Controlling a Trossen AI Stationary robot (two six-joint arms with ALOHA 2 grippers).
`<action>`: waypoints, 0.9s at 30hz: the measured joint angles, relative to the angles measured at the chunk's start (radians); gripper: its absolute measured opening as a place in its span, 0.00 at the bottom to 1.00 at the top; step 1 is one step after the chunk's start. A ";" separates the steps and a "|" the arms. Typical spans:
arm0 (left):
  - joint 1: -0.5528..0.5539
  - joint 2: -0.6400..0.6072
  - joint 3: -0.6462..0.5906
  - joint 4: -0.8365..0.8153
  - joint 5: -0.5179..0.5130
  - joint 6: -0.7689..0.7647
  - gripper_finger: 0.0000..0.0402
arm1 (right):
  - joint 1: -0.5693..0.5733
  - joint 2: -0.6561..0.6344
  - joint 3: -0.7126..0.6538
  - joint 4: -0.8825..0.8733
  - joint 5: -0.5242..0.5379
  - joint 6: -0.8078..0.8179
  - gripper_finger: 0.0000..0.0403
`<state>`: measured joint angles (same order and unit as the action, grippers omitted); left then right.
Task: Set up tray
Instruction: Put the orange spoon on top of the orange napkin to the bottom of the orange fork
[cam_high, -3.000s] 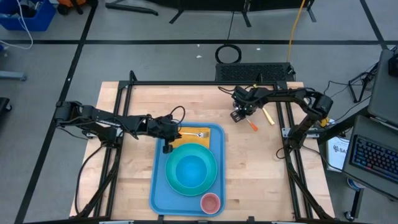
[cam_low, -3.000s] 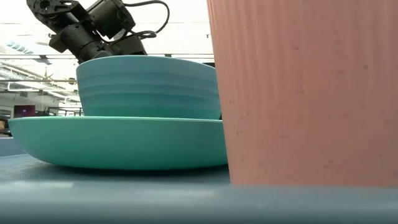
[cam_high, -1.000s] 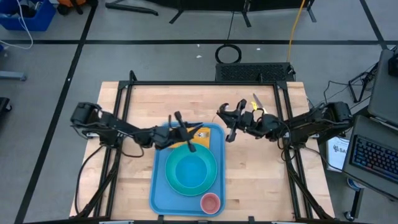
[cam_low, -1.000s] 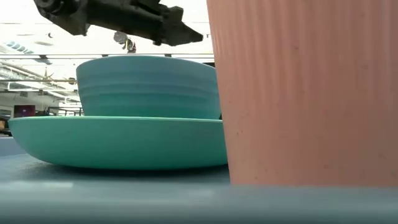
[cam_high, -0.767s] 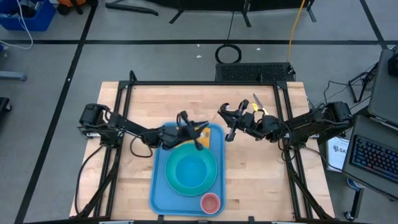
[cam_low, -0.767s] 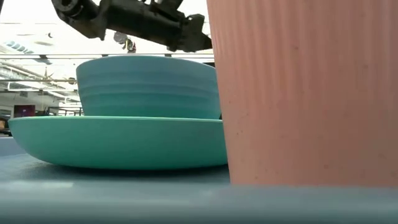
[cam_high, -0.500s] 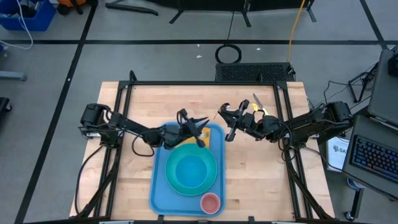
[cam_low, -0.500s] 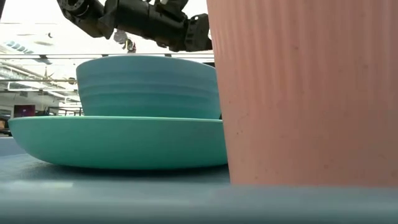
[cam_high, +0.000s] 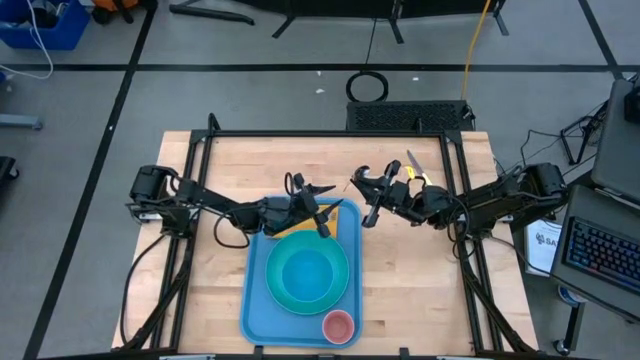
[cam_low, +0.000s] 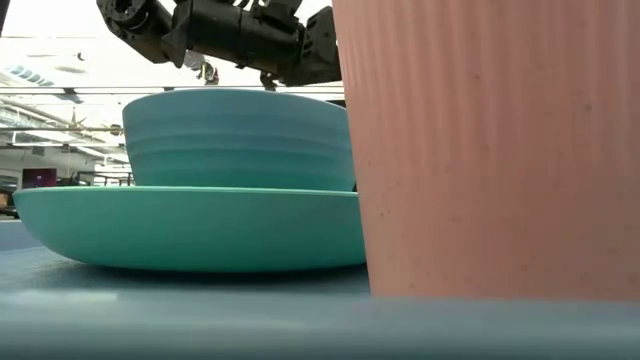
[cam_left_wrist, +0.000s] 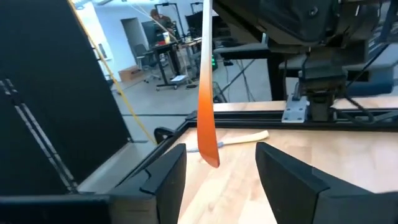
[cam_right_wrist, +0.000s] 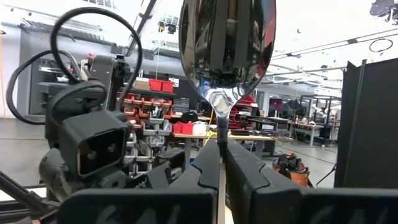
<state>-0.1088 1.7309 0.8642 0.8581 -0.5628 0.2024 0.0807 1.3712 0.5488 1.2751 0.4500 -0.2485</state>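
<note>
Right now your tray (cam_high: 256, 305) lies at the lower centre of the high view on the wooden desk (cam_high: 210, 180), carrying a turquoise plate (cam_high: 276, 290) with a turquoise bowl (cam_high: 305, 273) on it and a pink cup (cam_high: 338, 325) at its lower right corner. An orange-yellow napkin (cam_high: 342, 209) shows at the tray's upper edge.

Your left gripper (cam_high: 318, 203) hangs over that upper edge of the tray, above the napkin; its jaws stand released, apart and empty, as the left wrist view shows, with an orange-handled utensil (cam_left_wrist: 206, 112) in front of them.

Your right gripper (cam_high: 364, 197) sits just right of the tray's upper right corner, above the bare desk, facing the left one. Its jaws are clenched on the stem of a spoon (cam_right_wrist: 226, 43), whose shiny bowl stands upright in the right wrist view.

From the low view you see the left arm above the bowl (cam_low: 238, 135), and the cup (cam_low: 490, 150) fills the right half.
</note>
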 joint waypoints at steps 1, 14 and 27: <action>0.003 0.000 0.000 0.000 0.017 -0.003 0.50 | 0.000 0.000 0.000 0.001 0.000 0.000 0.00; 0.022 0.000 0.000 -0.020 0.039 -0.010 0.50 | 0.006 0.106 0.065 0.047 -0.032 0.019 0.00; -0.001 0.000 -0.001 -0.089 -0.110 -0.020 0.50 | 0.032 0.153 0.112 0.029 -0.005 -0.018 0.00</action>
<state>-0.1095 1.7309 0.8635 0.7687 -0.6733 0.1821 0.1127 1.5242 0.6609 1.3042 0.4446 -0.2668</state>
